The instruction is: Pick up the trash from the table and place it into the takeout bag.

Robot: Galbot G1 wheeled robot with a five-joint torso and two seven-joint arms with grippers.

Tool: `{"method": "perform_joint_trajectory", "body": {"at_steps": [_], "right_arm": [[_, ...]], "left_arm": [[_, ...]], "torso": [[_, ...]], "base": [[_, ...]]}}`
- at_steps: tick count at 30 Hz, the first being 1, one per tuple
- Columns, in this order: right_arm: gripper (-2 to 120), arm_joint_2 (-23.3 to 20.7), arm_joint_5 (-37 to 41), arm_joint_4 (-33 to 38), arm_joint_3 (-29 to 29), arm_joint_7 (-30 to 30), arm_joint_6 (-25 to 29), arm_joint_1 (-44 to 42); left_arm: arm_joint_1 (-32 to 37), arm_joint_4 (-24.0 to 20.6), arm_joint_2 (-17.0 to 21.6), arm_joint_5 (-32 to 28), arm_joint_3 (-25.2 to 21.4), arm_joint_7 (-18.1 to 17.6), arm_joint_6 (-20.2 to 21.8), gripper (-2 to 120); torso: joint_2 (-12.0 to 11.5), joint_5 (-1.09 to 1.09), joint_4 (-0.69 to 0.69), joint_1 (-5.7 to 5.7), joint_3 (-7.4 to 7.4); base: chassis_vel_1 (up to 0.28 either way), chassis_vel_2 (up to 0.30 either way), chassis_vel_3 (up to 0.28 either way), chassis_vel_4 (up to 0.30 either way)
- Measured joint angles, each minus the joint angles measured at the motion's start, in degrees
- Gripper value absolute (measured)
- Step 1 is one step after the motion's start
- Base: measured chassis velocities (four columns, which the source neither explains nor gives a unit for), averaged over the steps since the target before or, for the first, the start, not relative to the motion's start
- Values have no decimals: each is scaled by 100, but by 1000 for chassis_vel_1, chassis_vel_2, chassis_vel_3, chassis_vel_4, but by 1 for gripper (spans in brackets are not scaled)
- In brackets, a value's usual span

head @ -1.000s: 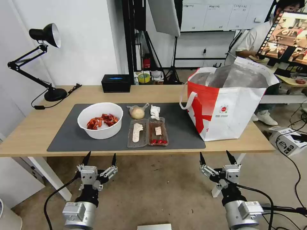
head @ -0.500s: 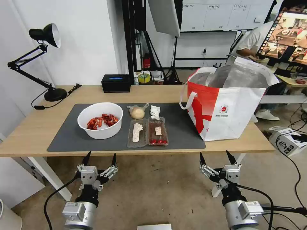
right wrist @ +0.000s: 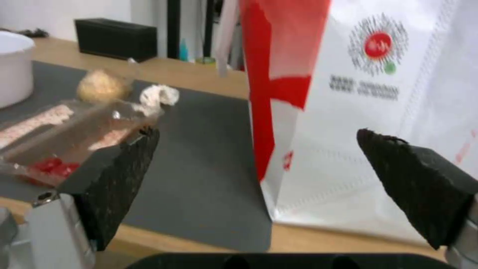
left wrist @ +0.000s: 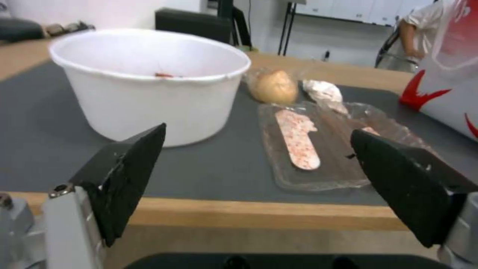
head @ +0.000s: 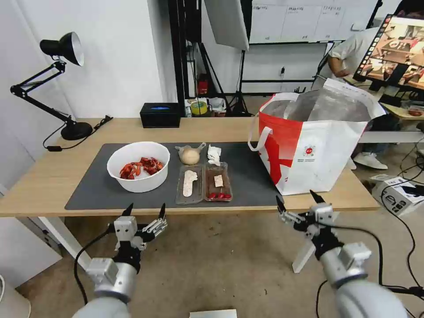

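1. You're looking at both grippers hanging just off the near edge of the table [head: 44,183], low in the head view. The left gripper [head: 145,210] is sitting lower left and the right gripper [head: 296,201] lower right. Both are empty with fingers spread wide apart.

2. The white bowl [head: 138,166] with the red crayfish shells [head: 141,167] is sitting left of centre on the dark grey mat [head: 88,187]. In the left wrist view the bowl [left wrist: 149,84] is filling the upper left, right beyond the open fingertips [left wrist: 132,164].

3. The clear two-compartment tray [head: 203,183] is lying just right of the bowl – pale scrap in its left half, brownish bits and red pieces in its right half.

4. Behind the tray you've got the knotted clear bag [head: 190,154] with a beige lump inside, and the crumpled tissue [head: 214,154] just beside it on the right. Can't tell if those two are touching.

5. The takeout bag [head: 309,145] is standing upright at the right end of the table, mouth open, silver lining showing, one white handle [head: 260,134] drooping down its left side. In the right wrist view the bag [right wrist: 348,112] is taking up most of the right side – the gripper is pointing at its lower corner.

6. A black box [head: 160,115] with a blue top is sitting at the far edge, and a black desk lamp [head: 53,84] is standing at upper left.
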Motion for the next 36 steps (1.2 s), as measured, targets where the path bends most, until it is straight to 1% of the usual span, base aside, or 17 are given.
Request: {"method": "perform_joint_trajectory", "body": {"at_steps": [2,3,6,7,8,9,18,21,22,25,26,28,29,32,33,34,36], "right_arm": [[100,-87,58,-3,1,-16,-2,40],[100,-87,58,-3,1,-16,-2,40],[100,-68,57,-14,-10,-25,3,41],[100,-68,57,-14,-10,-25,3,41],[100,-52,52,-27,-18,-28,11,39],[100,-42,48,-31,-22,-30,16,37],[100,17,9,-66,-50,-38,37,29],[100,34,-10,-74,-63,-41,43,33],[100,34,-10,-74,-63,-41,43,33],[100,48,-24,-76,-88,-41,56,28],[100,48,-24,-76,-88,-41,56,28],[100,52,-39,-87,-119,-41,67,27],[100,52,-39,-87,-119,-41,67,27],[100,43,-86,-107,-151,-41,78,29],[100,43,-86,-107,-151,-41,78,29],[100,34,-98,-118,-161,-41,79,39],[100,22,-113,-141,-187,-41,81,68]], "left_arm": [[-202,-45,204,-488,108,-172,290,100],[-202,-45,204,-488,108,-172,290,100],[-453,-96,460,-1110,240,-397,653,100],[-453,-96,460,-1110,240,-397,653,100],[-513,-122,500,-1334,269,-429,700,100],[-527,-133,511,-1417,276,-437,708,100],[-556,-136,514,-1668,281,-448,705,100],[-656,-115,504,-2042,356,-549,600,100],[-656,-115,504,-2042,356,-549,600,100],[-811,-36,495,-2633,503,-772,249,100],[-811,-36,495,-2633,503,-772,249,100],[-885,-19,464,-3054,580,-946,117,100],[-885,-19,464,-3054,580,-946,117,100],[-999,-21,402,-3590,748,-1238,-61,100],[-999,-21,402,-3590,748,-1238,-61,100],[-1041,-20,379,-3726,803,-1333,-99,100],[-1160,-14,325,-4236,953,-1651,-182,100]], "torso": [[-1,1,-5,0,0],[-1,1,-5,0,0],[-1,1,-5,0,-1],[-1,1,-5,0,-1],[-1,1,-6,0,0],[-1,1,-6,0,0],[0,1,-5,0,-1],[0,1,-5,-1,-1],[0,1,-5,-1,-1],[0,1,-5,-1,-1],[0,1,-5,-1,-1],[0,1,-5,-1,-1],[0,1,-5,-1,-1],[1,1,-5,-1,-1],[1,1,-5,-1,-1],[1,1,-5,-1,-1],[1,1,-5,-1,-1]], "base": [[0,0,0,0],[0,0,0,0],[0,0,0,0],[0,0,0,0],[0,0,0,0],[0,0,0,0],[0,0,0,0],[0,0,0,0],[0,0,0,0],[0,0,0,0],[0,0,0,0],[0,0,0,0],[0,0,0,0],[0,0,0,0],[0,0,0,0],[0,0,0,0],[0,0,0,0]]}}
